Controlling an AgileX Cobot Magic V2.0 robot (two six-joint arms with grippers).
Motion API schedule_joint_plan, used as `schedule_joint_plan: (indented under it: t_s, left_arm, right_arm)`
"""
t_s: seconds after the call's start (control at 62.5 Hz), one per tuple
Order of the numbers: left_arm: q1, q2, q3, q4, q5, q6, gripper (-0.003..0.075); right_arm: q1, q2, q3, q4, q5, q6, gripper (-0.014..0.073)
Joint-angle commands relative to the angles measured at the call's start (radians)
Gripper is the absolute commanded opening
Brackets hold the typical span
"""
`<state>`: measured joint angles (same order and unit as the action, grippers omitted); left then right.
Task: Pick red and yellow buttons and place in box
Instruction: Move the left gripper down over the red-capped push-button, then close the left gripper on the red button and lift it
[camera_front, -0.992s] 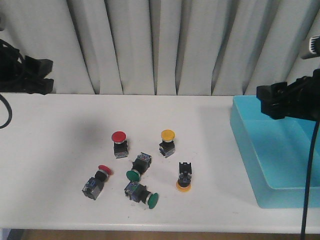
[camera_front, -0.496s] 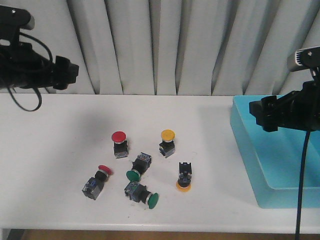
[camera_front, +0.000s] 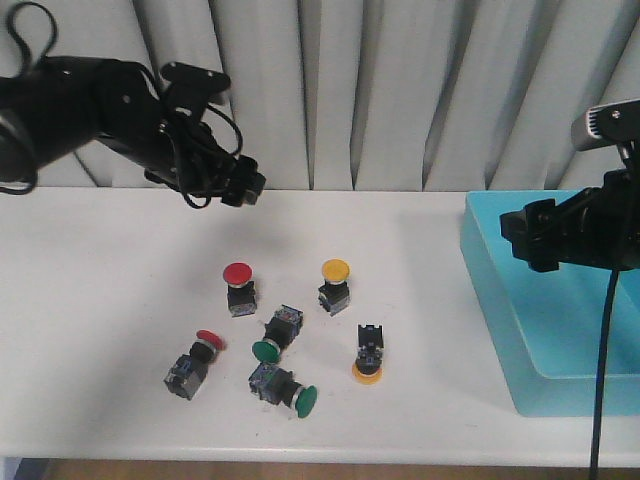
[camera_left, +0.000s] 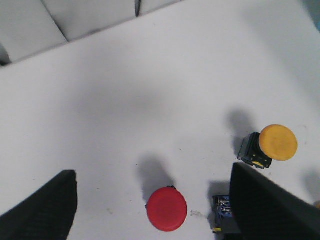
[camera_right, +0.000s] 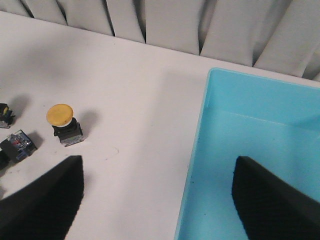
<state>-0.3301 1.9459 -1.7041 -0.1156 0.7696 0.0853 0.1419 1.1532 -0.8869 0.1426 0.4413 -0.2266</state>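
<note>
Buttons sit mid-table: upright red button (camera_front: 237, 277), upright yellow button (camera_front: 335, 273), a second of each tipped over nearer the front edge. Left gripper (camera_left: 150, 210), spread wide, hangs above the red cap. Right gripper (camera_right: 157, 200), also spread, hovers over the turquoise box (camera_front: 560, 380); its wrist view shows the box's bare floor.

The front camera looks forward and slightly down over the whole worktop (camera_front: 120, 300) from a distance. Each wrist camera looks steeply down between its own wide-spread jaws, much nearer. Both wrist views share the upright yellow button (camera_left: 278, 142) (camera_right: 60, 115), which the front view (camera_front: 335, 270) also covers.
</note>
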Motion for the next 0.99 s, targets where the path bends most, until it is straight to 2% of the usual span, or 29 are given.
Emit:
schedule_joint_plan:
  t_s: [0.0, 0.272, 0.8, 0.976]
  left_arm:
    - [-0.013, 0.015, -0.070, -0.013, 0.002, -0.009, 0.0590]
    - [-0.015, 0.129, -0.092, 0.006, 0.051, -0.085, 0.0590]
    - [-0.017, 0.210, -0.092, 0.005, 0.105, -0.078, 0.0589]
    - [-0.017, 0.217, -0.092, 0.000, 0.107, -0.079, 0.0554]
  right_arm:
    - [0.000, -0.017, -0.029, 0.001, -0.035, -0.003, 0.0579]
    - [0.000, -0.017, -0.029, 0.018, -0.008, -0.003, 0.0579]
    - [0.001, -0.017, -0.029, 0.020, -0.001, 0.012, 0.0579]
    - [0.001, -0.017, -0.029, 0.020, -0.001, 0.012, 0.0579]
